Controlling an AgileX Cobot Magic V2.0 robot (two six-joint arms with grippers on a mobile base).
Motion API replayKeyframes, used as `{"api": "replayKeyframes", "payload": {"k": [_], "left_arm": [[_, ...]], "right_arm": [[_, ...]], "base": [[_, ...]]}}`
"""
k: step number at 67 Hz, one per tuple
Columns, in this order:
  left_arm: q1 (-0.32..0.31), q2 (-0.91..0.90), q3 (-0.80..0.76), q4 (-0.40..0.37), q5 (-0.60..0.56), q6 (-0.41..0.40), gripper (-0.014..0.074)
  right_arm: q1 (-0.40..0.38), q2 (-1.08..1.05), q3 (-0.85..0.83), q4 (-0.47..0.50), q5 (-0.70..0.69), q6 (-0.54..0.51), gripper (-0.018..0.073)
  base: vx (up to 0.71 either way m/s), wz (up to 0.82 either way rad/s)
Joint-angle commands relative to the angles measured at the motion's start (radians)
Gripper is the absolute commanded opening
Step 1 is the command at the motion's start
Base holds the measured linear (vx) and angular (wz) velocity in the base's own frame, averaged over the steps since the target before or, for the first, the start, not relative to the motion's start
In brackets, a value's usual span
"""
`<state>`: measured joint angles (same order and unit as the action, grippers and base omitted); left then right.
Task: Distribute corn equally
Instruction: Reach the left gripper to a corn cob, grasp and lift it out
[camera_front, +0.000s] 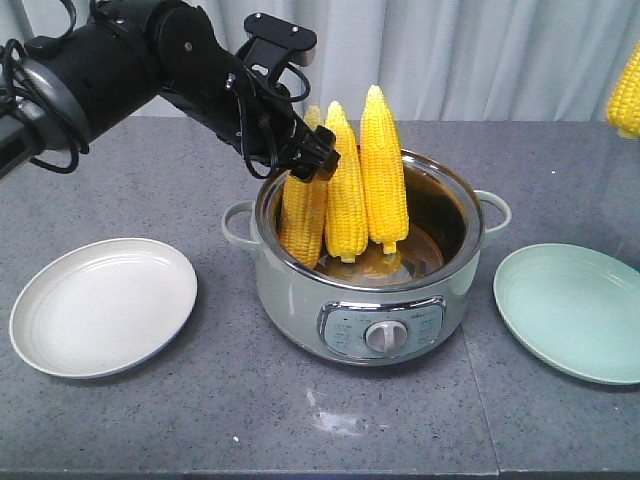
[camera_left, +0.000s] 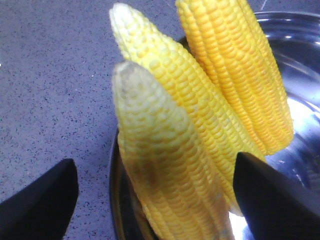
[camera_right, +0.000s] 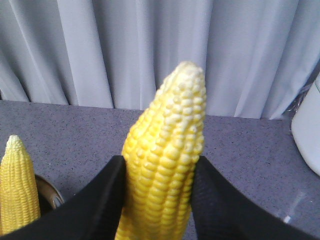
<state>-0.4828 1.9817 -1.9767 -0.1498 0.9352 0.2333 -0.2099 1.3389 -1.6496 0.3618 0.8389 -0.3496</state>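
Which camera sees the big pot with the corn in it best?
The exterior front-facing view. It shows the whole pot, dial and three corn cobs standing inside. The left wrist view shows only part of its shiny inside; the right wrist view just a sliver of rim.

Right wrist view: held cob (camera_right: 162, 160) and right gripper (camera_right: 157, 200) cut off at 6 o'clock. Front view catches only a sliver of that cob, at the 2 o'clock edge. The white object (camera_right: 307, 130) at 3 o'clock is cropped and can't be identified. The front view shows the bases of the standing cobs (camera_front: 345, 190). The dial labels (camera_front: 345, 335) are too small to read. The green plate (camera_front: 570, 320) is clipped at 4 o'clock. Left wrist view: left gripper (camera_left: 155, 162) cropped at 6 o'clock.
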Motion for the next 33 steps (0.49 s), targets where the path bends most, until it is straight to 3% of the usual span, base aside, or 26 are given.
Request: {"api": "replayKeyframes", "payload": {"k": [1,21,33], "left_arm": [[-0.006,-0.044,-0.032,0.011,-0.058,-0.02,0.0598],[-0.006,-0.028,-0.032,0.022,-0.08,-0.021,0.0582],[-0.006,-0.028,-0.032,0.017,-0.079,-0.02,0.0489]], "right_arm": [[-0.006,-0.027,-0.031,0.013,-0.065,-0.002,-0.0009],[-0.006,-0.027,-0.031,0.013,-0.065,-0.002,-0.0009],[-0.006,-0.027,-0.031,0.013,-0.065,-0.002,-0.0009]], "base": [[0.0,0.0],[0.0,0.0],[0.0,0.0]]}}
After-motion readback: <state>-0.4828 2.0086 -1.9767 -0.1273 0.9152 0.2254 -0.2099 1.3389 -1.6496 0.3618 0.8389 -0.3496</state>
